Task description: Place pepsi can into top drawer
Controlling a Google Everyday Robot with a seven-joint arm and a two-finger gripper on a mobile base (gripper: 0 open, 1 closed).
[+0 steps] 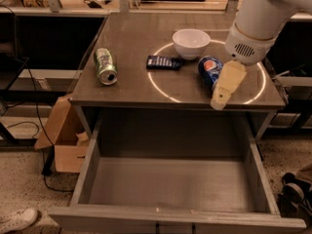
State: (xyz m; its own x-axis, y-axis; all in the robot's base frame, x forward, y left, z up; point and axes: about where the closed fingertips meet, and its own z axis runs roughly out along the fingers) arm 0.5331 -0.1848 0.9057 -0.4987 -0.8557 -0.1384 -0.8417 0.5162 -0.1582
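The pepsi can (209, 70) lies on its side on the table top (131, 43), right of centre near the front edge. It is dark blue with the round logo facing me. My gripper (225, 86) hangs from the white arm (263, 18) just right of the can, close beside or partly in front of it, with its cream tip reaching the table's front edge. The top drawer (170, 184) is pulled wide open below the table front. It is grey, shallow and has nothing inside.
A green-and-silver can (105, 66) lies on the table's left side. A white bowl (191, 42) sits behind the pepsi can, and a small dark packet (164, 62) to the left of the can. A cardboard box (63, 135) stands on the floor at the left, and shoes (292, 194) at the right.
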